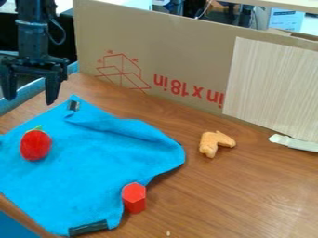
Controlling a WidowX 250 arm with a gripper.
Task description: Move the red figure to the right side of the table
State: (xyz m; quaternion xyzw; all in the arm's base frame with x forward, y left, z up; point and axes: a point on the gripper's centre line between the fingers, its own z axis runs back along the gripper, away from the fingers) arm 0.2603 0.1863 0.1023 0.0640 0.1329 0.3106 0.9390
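Blue cloth (112, 158) is spread nearest camera | red figure (134, 199) is seen upright at its right edge | tabletop (217, 200), stretching rightward, is bounded behind by cardboard (180, 56) | gripper (29, 99) is suspended upper left, fingers parted

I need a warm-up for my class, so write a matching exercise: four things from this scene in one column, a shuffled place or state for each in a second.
1. Red hexagonal block
2. Red toy fruit
3. Orange piece
4. Gripper

A. On the bare wood of the table
B. Open, at the view's upper left
C. Upright at the lower right edge of the blue cloth
D. Green-topped, lying on the blue cloth

Right pairs: 1-C, 2-D, 3-A, 4-B
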